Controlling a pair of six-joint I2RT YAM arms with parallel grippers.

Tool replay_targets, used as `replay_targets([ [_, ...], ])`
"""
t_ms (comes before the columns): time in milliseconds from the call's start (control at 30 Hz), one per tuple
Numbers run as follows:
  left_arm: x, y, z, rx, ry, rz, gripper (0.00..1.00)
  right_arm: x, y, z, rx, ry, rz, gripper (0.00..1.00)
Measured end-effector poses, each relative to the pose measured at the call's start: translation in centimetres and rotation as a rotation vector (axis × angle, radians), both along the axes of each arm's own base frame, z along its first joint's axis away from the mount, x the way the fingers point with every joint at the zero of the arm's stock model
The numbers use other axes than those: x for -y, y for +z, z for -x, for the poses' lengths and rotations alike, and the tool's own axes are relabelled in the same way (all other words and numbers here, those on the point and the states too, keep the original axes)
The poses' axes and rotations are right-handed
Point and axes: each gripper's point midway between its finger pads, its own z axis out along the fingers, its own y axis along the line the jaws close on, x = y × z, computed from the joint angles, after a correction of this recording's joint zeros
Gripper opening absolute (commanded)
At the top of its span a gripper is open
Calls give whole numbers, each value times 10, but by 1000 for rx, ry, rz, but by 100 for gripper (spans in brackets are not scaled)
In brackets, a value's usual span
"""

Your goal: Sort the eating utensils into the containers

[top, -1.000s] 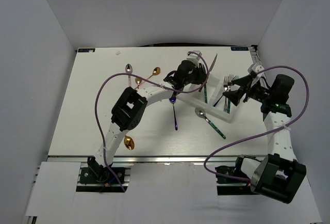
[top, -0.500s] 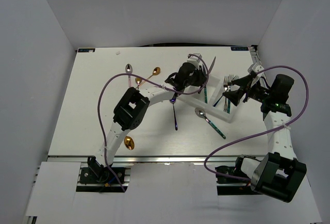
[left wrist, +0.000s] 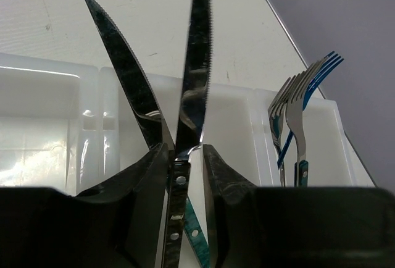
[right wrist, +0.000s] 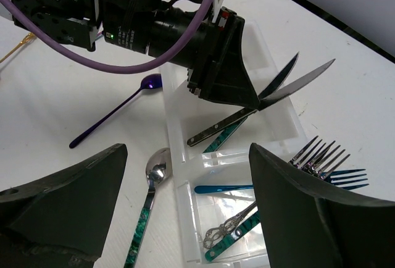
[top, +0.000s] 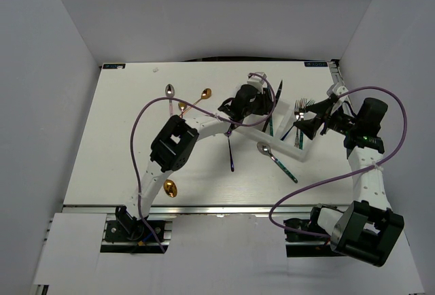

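- Black-handled, the riveted knife [left wrist: 196, 52] slants in the tray [left wrist: 37, 95]; its handle is down in the middle compartment and its blade rises over the far wall; a second knife [left wrist: 123, 76], green-handled, leans beside it, the two blades meeting near the handles.
- The left hand [left wrist: 185, 154] is narrow, one finger on each side of the riveted handle; a sliver of white shows beside the handle, so I cannot tell whether it pinches the knife or merely brackets it.
- The right hand [top: 304, 119] is spread wide and holds nothing; it hovers just beside the fork end of the tray.
- Handling, as I judge it: each piece is light, rigid and polished, hence slippery; the flat handle is the place to pinch, well away from the serrated edge; a hold near one end would let the piece swing.
- The forks [left wrist: 296, 113] lie in the right compartment, tines propped up on its wall.
- Loose on the bench [top: 102, 139]: a purple spoon [right wrist: 117, 113] and a green-handled spoon [right wrist: 154, 172] near the tray; gold spoons [top: 204, 94] and a silver spoon [top: 169, 90] lie farther left.
- In the way: the second knife sits so close that it could be dragged along; both arms crowd the same tray.
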Motion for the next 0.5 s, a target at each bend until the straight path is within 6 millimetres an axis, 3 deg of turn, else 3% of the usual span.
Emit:
replay_targets([
  [200,-1,2,2,0,-1,-1,45,0,-3,-1,-10,1,-3,86],
  [400,-12,15,14,7,-22,-33,67,-3,-15,1,-61,30,-23,88],
  [433,-14,20,16,11,-26,-37,73,-5,-17,2,-70,38,-23,88],
  [500,-21,37,21,29,-37,-40,76,-9,-21,6,-82,55,-15,89],
])
